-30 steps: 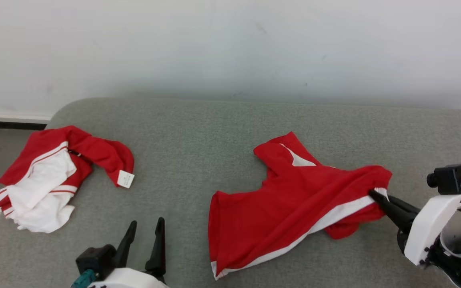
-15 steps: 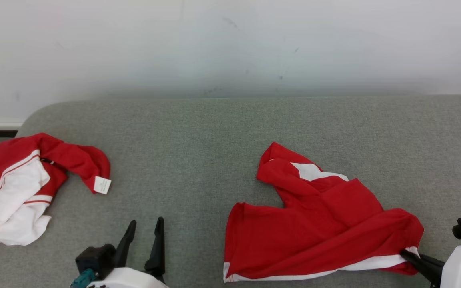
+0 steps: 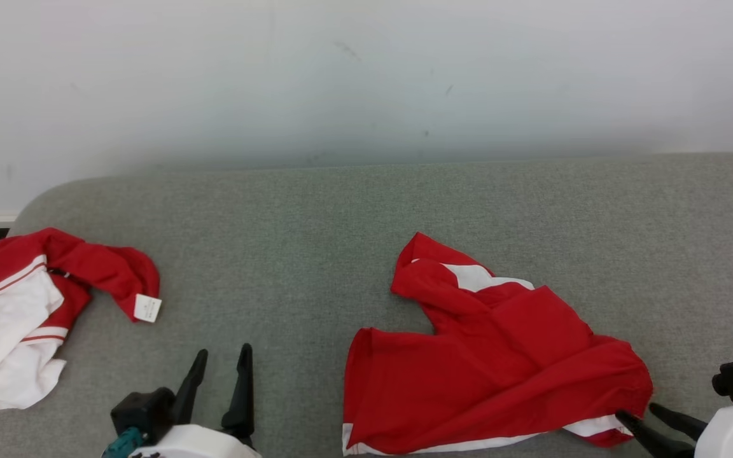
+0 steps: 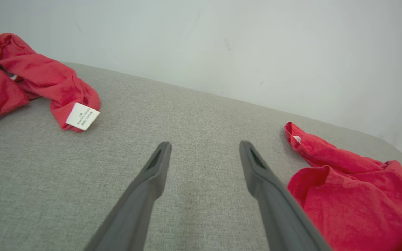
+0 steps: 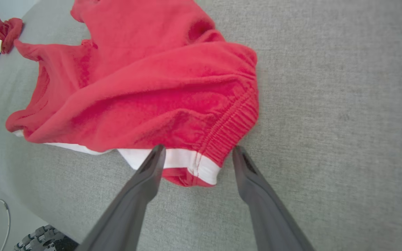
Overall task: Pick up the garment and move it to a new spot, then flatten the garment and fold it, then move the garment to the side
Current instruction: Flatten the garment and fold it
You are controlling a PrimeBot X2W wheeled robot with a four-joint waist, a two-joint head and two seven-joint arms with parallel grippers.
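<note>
Grey fabric cushion [image 3: 290, 229] stretches right across the head view under a pale wall [image 3: 366, 76], and lower right of centre on it lies the red garment [image 3: 487, 369]. It's crumpled, with a white panel near its top and a white band along its bottom edge, and it's down on the cushion, not lifted.

At its lower right corner, there's the right gripper [image 5: 198, 149], fingers spread wide, one on either side of the gathered waistband corner where the white band ends. In the right wrist view the left-hand fingertip [image 5: 157, 153] overlaps the white band, and the other sits just off the ribbed red edge. Nothing is pinched between them, though whether a tip brushes the cloth I cannot tell.

Over at the lower left of the head view, the left gripper [image 4: 205, 143] points up the frame, its fingers just as wide apart. There's bare cushion between them and no cloth in its hold. In the left wrist view the red garment sits off to the right of those fingers.

Further out, at the far left of the head view, a second garment [image 3: 16, 318] in red and white lies bunched at the cushion's rounded end, with a white tag [image 3: 147, 308] at its right tip.
</note>
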